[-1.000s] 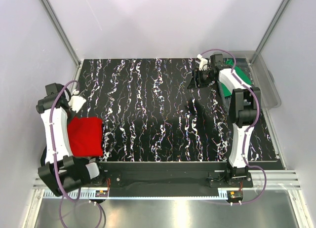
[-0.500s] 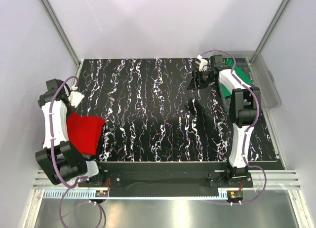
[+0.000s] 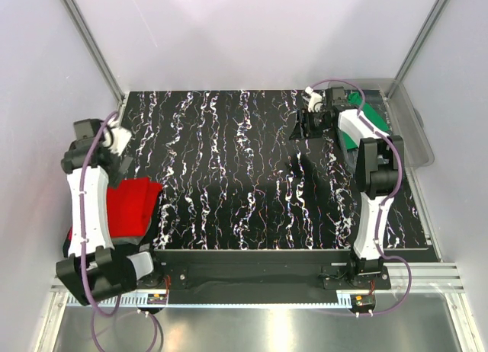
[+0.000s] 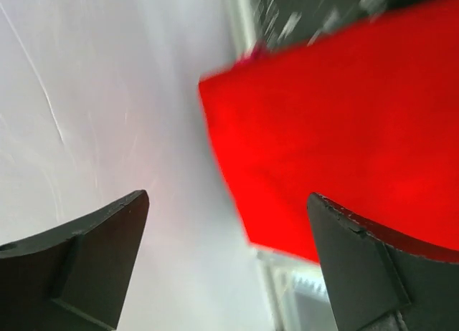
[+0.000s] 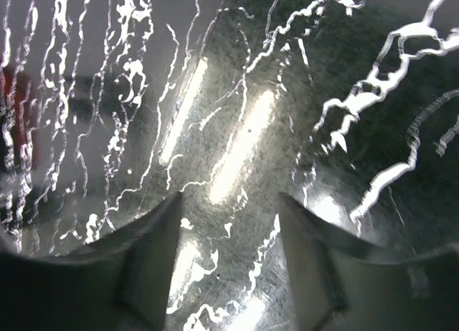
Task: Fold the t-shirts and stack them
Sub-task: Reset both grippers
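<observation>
Showed red shirt (image 3: pixel 136 207) folded at near left, left gripper (image 4: pixel 226 202) spread wide and empty near it, right gripper (image 5: pixel 228 202) parted, empty, far right beside green shirt (image 3: pixel 374 116). Best lifted straight off, lest fold dragged.

**Pale booth around a black marbled table**

Glossy black table (image 3: pixel 229 161), veined in white, at the middle of a closed booth. Behind the table, a plain pale back wall (image 3: pixel 252 32) with a softly brighter patch high up. Either side of the table, a pale left wall (image 3: pixel 38 100) and right wall (image 3: pixel 457 100). From the table's two far corners, a left post (image 3: pixel 88 36) and a right post (image 3: pixel 423 32) of aluminium, slanting up and outward. Along the table's near edge, a silver slotted rail (image 3: pixel 267 280). Nearer still, a brushed metal shelf (image 3: pixel 267 325). At the table's far right corner, a clear plastic bin (image 3: pixel 421 135). On the table top seen close, two long streaks of reflected light (image 5: pixel 240 148).
</observation>
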Tool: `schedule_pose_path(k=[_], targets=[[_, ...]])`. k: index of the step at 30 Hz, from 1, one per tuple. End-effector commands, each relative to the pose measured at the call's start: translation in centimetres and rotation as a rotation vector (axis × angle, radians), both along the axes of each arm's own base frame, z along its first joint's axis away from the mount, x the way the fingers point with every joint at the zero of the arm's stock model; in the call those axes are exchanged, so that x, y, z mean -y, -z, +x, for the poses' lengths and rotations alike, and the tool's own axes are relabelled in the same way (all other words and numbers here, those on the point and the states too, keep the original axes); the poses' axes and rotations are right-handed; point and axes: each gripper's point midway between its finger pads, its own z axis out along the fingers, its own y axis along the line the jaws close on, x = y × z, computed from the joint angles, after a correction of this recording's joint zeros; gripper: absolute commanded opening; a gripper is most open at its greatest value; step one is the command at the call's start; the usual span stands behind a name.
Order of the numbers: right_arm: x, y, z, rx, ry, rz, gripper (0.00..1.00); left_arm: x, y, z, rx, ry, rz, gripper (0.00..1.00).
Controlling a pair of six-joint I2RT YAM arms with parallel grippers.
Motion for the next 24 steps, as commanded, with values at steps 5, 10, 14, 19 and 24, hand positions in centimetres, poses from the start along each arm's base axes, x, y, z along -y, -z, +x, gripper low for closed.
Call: schedule_pose_path(k=[5, 10, 14, 19, 24], targets=[[1.9, -12.0, 2.1, 0.462, 0.148, -0.064, 0.99, 9.8, -2.8, 8.2, 0.307, 0.059, -0.356, 0.99], [3.2, -15.8, 1.1, 0.592, 0.269, -0.125, 1.0, 13.3, -4.5, 14.6, 0.383, -0.024, -0.611, 0.99], [4.5, -14.4, 1.4, 0.565, 0.416, -0.256, 1.0, 17.0, -4.3, 20.0, 0.354, 0.042, -0.607, 0.99], [6.1, -12.7, 2.1, 0.544, 0.528, -0.384, 1.0, 21.7, -2.4, 26.9, 0.346, 0.037, -0.61, 0.99], [5.3, -13.1, 3.1, 0.562, 0.499, -0.403, 1.0, 24.4, -1.7, 31.2, 0.384, 0.046, -0.695, 0.99]])
